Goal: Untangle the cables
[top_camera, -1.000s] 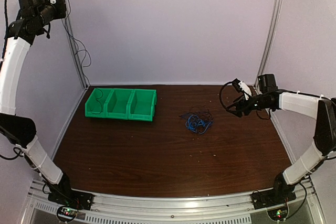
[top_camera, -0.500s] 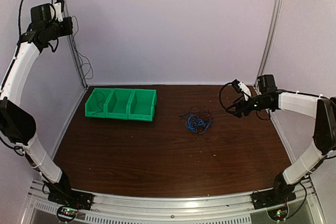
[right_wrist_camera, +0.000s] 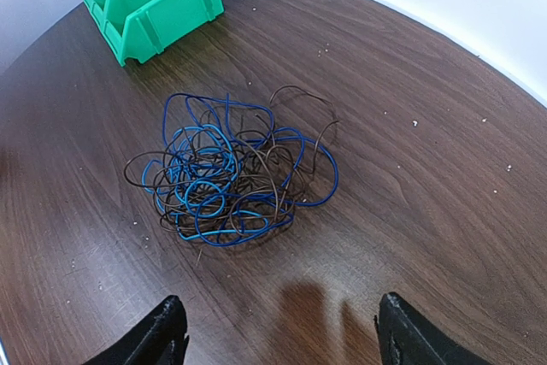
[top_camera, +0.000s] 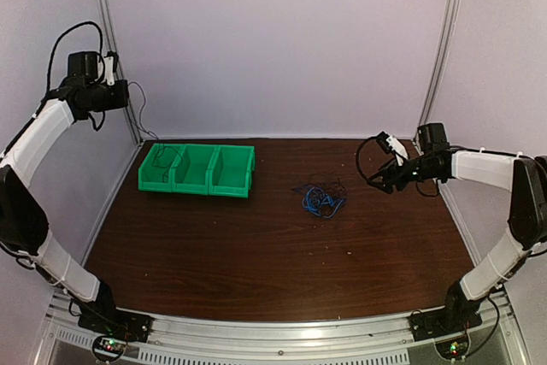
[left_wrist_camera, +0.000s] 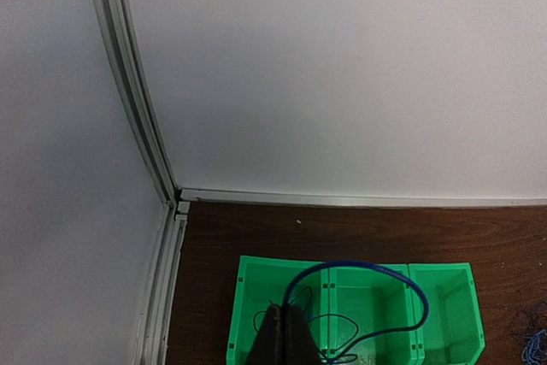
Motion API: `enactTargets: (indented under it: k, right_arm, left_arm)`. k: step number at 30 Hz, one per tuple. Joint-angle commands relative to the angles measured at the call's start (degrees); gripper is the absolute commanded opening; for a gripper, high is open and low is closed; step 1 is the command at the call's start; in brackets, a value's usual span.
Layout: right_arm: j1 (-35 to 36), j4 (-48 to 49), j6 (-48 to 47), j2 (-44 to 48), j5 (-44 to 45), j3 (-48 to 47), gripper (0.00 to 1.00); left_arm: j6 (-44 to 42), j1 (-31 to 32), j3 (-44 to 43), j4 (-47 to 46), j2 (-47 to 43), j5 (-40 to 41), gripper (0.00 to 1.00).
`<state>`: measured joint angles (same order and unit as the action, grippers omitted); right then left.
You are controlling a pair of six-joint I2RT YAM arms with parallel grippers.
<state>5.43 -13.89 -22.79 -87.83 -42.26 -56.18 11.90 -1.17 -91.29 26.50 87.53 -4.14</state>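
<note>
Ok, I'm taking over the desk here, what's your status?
Left jaws shut on a blue wire, high over the green bin. Right jaws open beside the tangle on the table. Nothing in the way.

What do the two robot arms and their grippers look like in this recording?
Both the left arm and right arm have white shell links joined by black joints, with black sleeved cables looping at the wrists. A black camera block and a small white part sit at each wrist. The left gripper and right gripper have plain dark fingers.
</note>
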Motion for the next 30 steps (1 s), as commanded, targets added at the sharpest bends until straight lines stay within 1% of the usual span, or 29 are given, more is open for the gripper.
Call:
enactTargets:
  k: [1,3,8,12,17,21,26,30]
  right_arm:
    - [0.0,-1.2,-1.1,-1.4,-1.5,-0.4,0.77]
    - [0.0,-1.5,-1.2,-1.5,-1.8,-0.6,0.77]
    - [0.0,-1.6,-1.3,-1.6,-2.0,-0.7,0.77]
    - [0.0,-1.8,-1.3,-1.1,-2.1,-0.6,0.77]
    - [0.0,-1.8,-1.4,-0.8,-2.0,-0.6,0.77]
    - [0.0,-1.9,-1.4,-1.0,-1.9,-0.5,0.77]
    - [0.0,-2.0,-1.4,-0.8,-1.7,-0.4,0.77]
    - [0.0,-1.9,-1.6,-0.6,-1.4,-0.2,0.77]
  left_arm:
    - [-1.1,-0.2,0.6,-3.5,-4.9,9.1,0.00]
    - [-1.5,-0.3,1.2,-3.3,-5.2,10.6,0.00]
    - [-1.5,-0.3,3.8,-3.4,-3.2,9.9,0.00]
    - [-1.2,-0.2,6.2,-5.9,-0.8,6.9,0.00]
    - [-2.3,-0.2,5.4,-8.4,3.0,8.8,0.00]
    - [-3.7,-0.3,3.0,-10.4,6.8,9.9,0.00]
    - [-1.9,-0.2,3.3,-13.1,11.1,6.3,0.00]
    - [-0.1,-0.2,9.3,-16.9,9.9,2.5,0.00]
